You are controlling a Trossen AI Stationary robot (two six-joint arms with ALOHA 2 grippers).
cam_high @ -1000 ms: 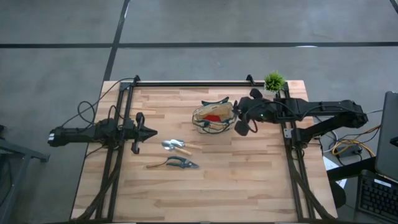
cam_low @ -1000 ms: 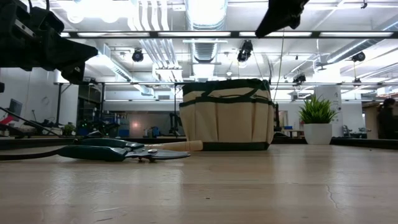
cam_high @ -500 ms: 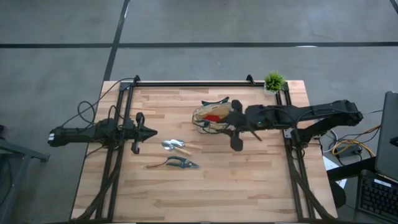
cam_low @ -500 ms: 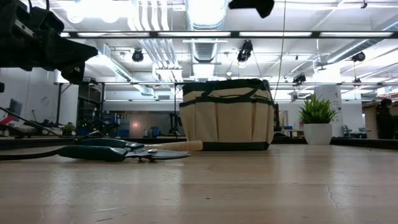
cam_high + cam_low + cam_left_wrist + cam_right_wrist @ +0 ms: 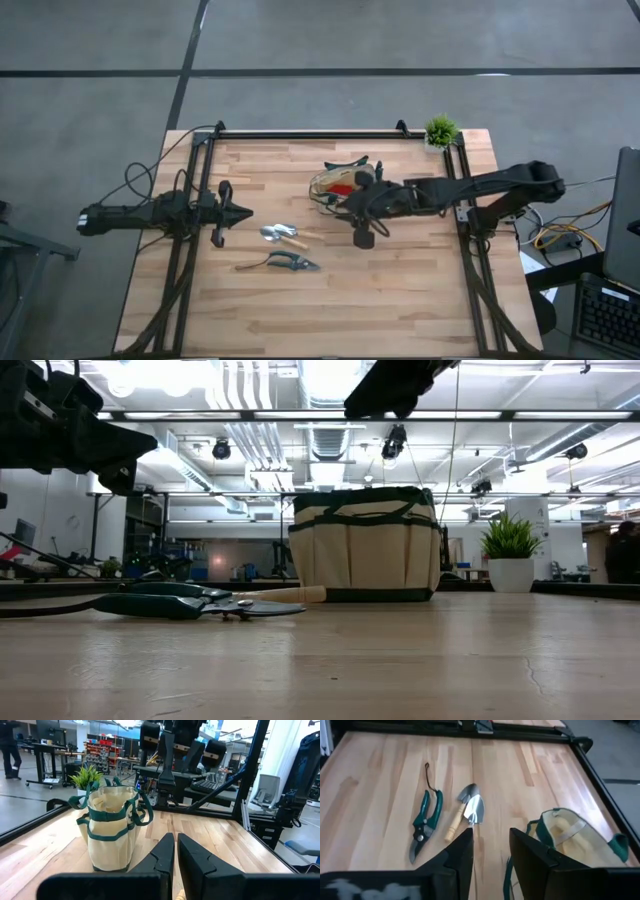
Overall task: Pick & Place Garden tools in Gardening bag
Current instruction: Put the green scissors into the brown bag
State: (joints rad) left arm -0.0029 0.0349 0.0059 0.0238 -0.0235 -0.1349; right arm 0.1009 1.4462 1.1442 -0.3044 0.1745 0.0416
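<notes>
- Right gripper (image 5: 352,208) now reaches farther across the table than half a second ago, past the near side of the gardening bag (image 5: 340,187) and on toward the tools; a second ago sat back by the bag's right side.
- Right fingers (image 5: 465,851) parted with nothing between them, seen in the right wrist view above bare wood.
- In the low view, right arm's dark bulk (image 5: 392,382) lower and farther left at the top edge than before, above the bag (image 5: 365,546).
- Left gripper (image 5: 236,211) unmoved at the table's left side, clear of the tools; fingers (image 5: 165,854) closed nearly together, holding nothing.
- Gardening bag upright in the same spot near the table's back middle, a red rounded item (image 5: 342,186) showing inside its mouth.
- Trowel (image 5: 283,236) flat on the wood between the two grippers, as earlier, silver blade toward the left arm, wooden handle toward the right.
- Pruning shears (image 5: 279,263) just beside the trowel on its front side, not shifted.
- Potted plant (image 5: 440,131) at the back right corner, well apart from the bag.
</notes>
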